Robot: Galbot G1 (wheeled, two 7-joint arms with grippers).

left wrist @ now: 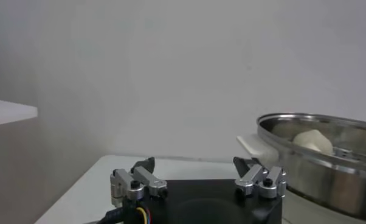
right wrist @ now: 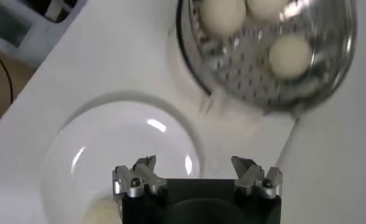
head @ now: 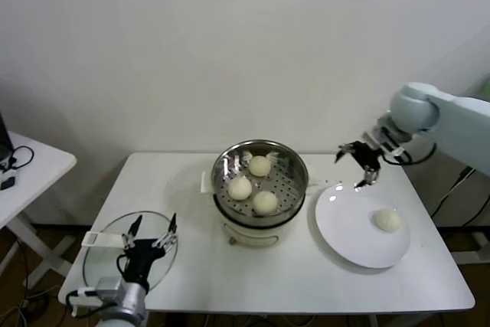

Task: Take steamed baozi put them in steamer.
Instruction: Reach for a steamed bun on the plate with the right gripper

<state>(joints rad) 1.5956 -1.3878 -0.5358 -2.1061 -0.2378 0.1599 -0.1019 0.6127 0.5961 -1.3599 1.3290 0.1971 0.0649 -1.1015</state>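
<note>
Three steamed baozi [head: 254, 185] lay in the steamer [head: 295, 168] at the middle of the table [head: 253, 281], and a fourth bun [head: 387, 220] sat on the white plate [head: 346, 227] to its right. My right fingers [head: 358, 165] hung open and empty above the plate's far edge. My left fingers [head: 151, 234] were parked open over the glass lid [head: 103, 254] at the near left.
</note>
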